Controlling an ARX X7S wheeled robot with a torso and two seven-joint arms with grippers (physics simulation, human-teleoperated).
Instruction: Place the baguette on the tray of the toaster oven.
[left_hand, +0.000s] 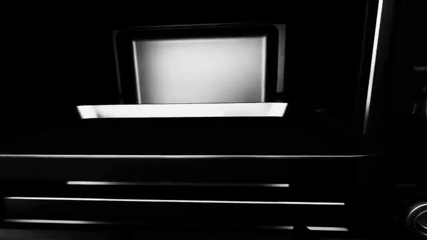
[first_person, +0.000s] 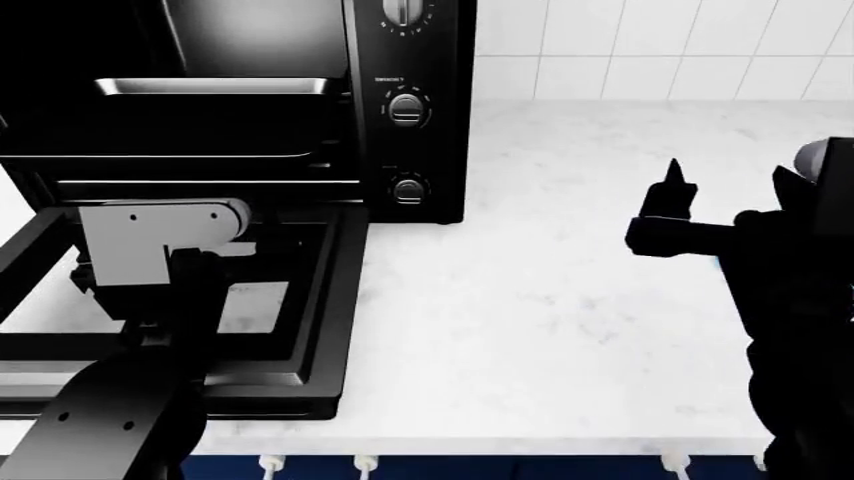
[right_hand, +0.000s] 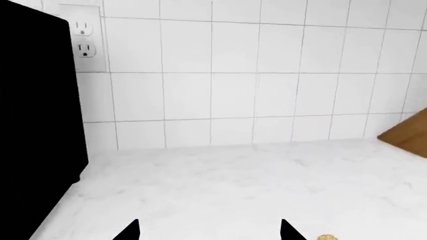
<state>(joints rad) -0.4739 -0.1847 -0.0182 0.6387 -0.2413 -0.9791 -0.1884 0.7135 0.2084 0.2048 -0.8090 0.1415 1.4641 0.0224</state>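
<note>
Your left arm (first_person: 160, 300) fills the near foreground over the dropped glass door (first_person: 320, 300) of the toaster oven (first_person: 414, 60); you cannot tell how its jaws stand. Lettering by the knobs (first_person: 407, 108) is too small to read. Inside the dark cavity the tray (left_hand: 181, 110) sits on its rack. Your right gripper (right_hand: 208, 231) hangs with jaws spread over the white marbled tabletop (first_person: 561, 300), before a tiled wall (right_hand: 267, 75) with an outlet (right_hand: 83, 42). A golden scrap (right_hand: 325, 237), maybe the baguette, peeks in at the frame edge.

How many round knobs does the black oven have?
3 knobs show in a column on the toaster oven's front: a top knob cut by the picture's edge, a middle knob and a bottom knob. More may sit above, out of view.
</note>
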